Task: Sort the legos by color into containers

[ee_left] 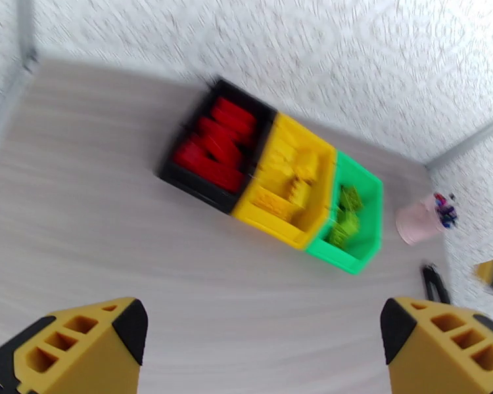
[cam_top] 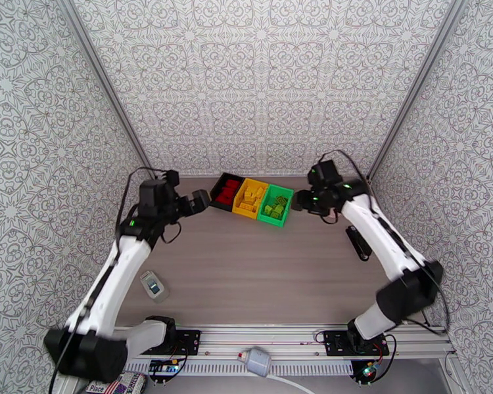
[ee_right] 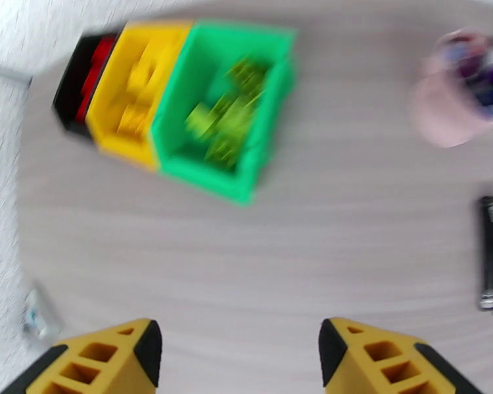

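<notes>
Three containers stand in a row at the back of the table: a black bin (cam_top: 215, 192) with red legos (ee_left: 217, 142), a yellow bin (cam_top: 245, 213) with yellow legos (ee_left: 289, 182), and a green bin (cam_top: 271, 222) with light green legos (ee_right: 223, 123). My left gripper (cam_top: 204, 200) hovers just left of the black bin, open and with nothing in it; its yellow fingers (ee_left: 82, 343) stand wide apart. My right gripper (cam_top: 298, 201) hovers just right of the green bin (ee_right: 200, 172), also open with nothing between its fingers (ee_right: 378, 359).
A pink cup of pens (ee_right: 450, 106) stands to the right of the bins, and a black stapler (cam_top: 358, 243) lies on the table beside my right arm. A small white device (cam_top: 154, 285) lies near my left arm. Patterned walls close in the table.
</notes>
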{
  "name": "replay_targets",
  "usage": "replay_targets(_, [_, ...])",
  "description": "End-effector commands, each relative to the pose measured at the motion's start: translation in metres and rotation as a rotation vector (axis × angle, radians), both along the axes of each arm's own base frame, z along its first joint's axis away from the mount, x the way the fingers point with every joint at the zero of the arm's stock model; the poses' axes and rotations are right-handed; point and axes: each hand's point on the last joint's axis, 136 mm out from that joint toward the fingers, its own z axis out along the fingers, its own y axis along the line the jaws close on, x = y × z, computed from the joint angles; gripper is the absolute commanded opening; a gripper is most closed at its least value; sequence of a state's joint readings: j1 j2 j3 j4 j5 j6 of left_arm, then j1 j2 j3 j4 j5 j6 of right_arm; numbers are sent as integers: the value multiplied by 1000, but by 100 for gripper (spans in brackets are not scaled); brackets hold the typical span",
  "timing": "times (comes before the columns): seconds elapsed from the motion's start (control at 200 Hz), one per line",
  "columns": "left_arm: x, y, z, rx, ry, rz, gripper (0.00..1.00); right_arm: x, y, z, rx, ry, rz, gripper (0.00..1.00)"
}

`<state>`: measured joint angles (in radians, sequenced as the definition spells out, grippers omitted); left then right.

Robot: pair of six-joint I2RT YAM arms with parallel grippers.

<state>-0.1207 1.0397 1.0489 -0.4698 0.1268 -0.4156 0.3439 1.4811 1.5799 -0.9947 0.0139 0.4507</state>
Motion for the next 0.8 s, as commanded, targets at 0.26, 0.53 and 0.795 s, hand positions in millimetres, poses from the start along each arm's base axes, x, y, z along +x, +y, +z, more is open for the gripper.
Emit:
replay_targets(0.26, [-35, 69, -11, 315, -444, 288, 99, 0, -72, 31, -167, -580, -228, 99])
replay_targets(0.53, [-14, 113, -113, 444, -224, 437, 99, 6, -126, -54, -451, -470, -323, 99])
replay_targets(0.795, [10, 120, -149, 499, -217, 425, 99, 13, -138, -115, -437, -479, -293, 99])
